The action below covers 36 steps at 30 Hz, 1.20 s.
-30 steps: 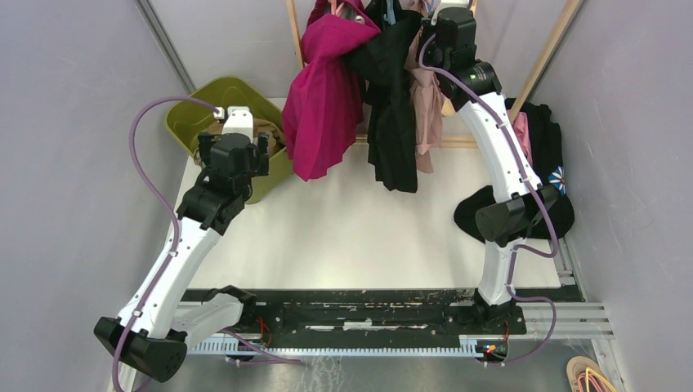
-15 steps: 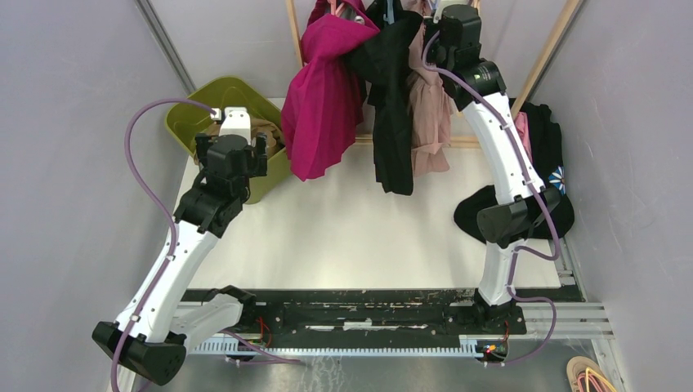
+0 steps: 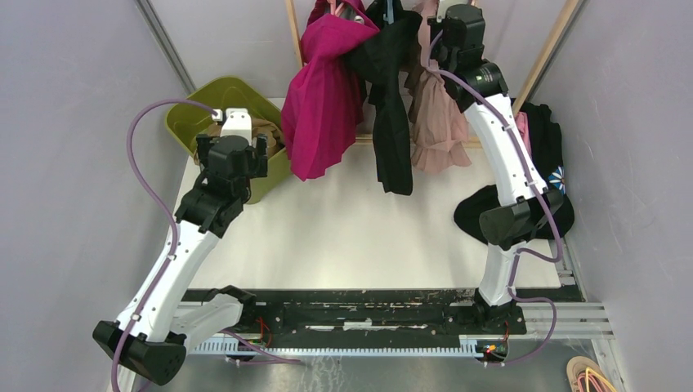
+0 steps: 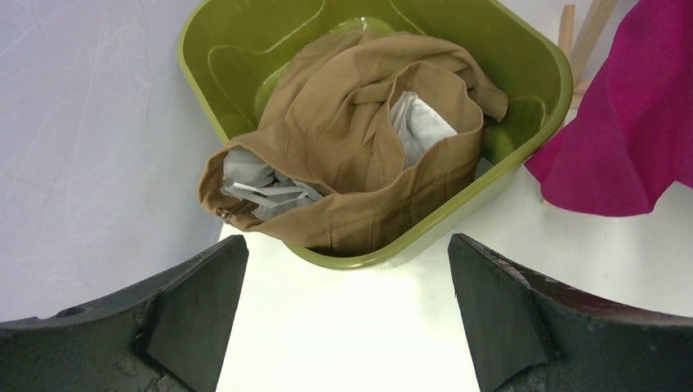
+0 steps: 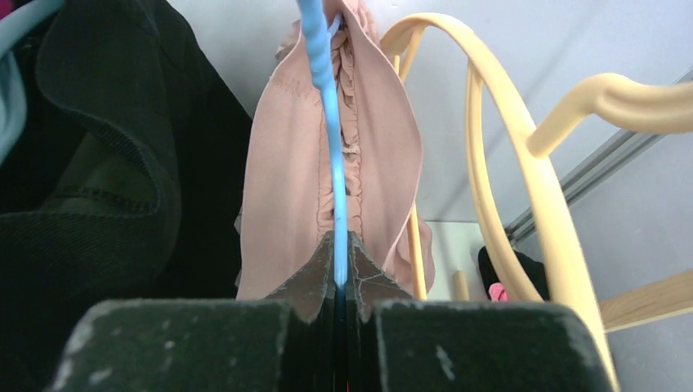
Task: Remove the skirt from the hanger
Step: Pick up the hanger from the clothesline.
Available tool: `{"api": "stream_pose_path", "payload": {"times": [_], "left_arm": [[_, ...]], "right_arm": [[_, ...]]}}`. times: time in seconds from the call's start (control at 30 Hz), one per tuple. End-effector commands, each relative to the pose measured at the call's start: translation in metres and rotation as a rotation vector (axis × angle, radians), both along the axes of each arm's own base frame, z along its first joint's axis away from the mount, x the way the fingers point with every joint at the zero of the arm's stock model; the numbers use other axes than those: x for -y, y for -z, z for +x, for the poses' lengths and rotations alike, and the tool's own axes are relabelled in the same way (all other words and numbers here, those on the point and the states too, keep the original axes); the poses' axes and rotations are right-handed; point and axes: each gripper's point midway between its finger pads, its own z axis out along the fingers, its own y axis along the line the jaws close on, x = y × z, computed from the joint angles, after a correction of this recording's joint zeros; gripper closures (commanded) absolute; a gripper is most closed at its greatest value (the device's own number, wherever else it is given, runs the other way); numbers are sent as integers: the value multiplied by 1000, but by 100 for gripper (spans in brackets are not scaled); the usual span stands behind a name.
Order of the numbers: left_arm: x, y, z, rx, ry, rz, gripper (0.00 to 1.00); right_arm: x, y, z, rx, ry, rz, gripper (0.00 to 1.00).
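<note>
A dusty pink skirt (image 3: 437, 122) hangs on a blue hanger (image 5: 325, 106) at the rack, right of a black garment (image 3: 391, 98) and a magenta one (image 3: 323, 106). In the right wrist view the pink skirt (image 5: 286, 188) drapes over both sides of the blue hanger. My right gripper (image 5: 337, 269) is shut on the blue hanger's lower part, up at the rack (image 3: 454, 28). My left gripper (image 4: 347, 327) is open and empty, high over the front edge of the green bin (image 4: 531, 61), which holds a tan garment (image 4: 351, 147).
Two empty cream hangers (image 5: 523, 163) hang right of the blue one. A heap of dark clothes (image 3: 539, 163) lies at the table's right edge. The wooden rack frame (image 3: 552, 45) stands at the back. The green bin (image 3: 184, 114) sits at the back left.
My right gripper has pulled the blue hanger to the right, and the pink skirt has swung out from behind the black garment into fuller view. The left arm has stayed put.
</note>
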Motion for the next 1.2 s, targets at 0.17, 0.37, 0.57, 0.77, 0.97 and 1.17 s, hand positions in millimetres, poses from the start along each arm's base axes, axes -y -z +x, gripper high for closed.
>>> {"api": "stream_pose_path", "payload": {"times": [0.17,0.37,0.57,0.77,0.97,1.17], "left_arm": [[5,2,7,24,14,1,1],[6,7,12,15,16,7,1],[7,10,14,8,15,9,1],[10,14,17,-3,25,7,1],[11,15,17,-6,30,4,1],[12,21,15,-15,29,-9,1]], "right_arm": [[26,-84,9,329,155,-152,99],[18,-80,16,358,229,-333,99],[8,-83,7,400,288,-486,99],[16,-88,-1,427,345,-503,99],[26,-94,-8,452,415,-523,99],[31,-88,-12,459,446,-530,99]]}}
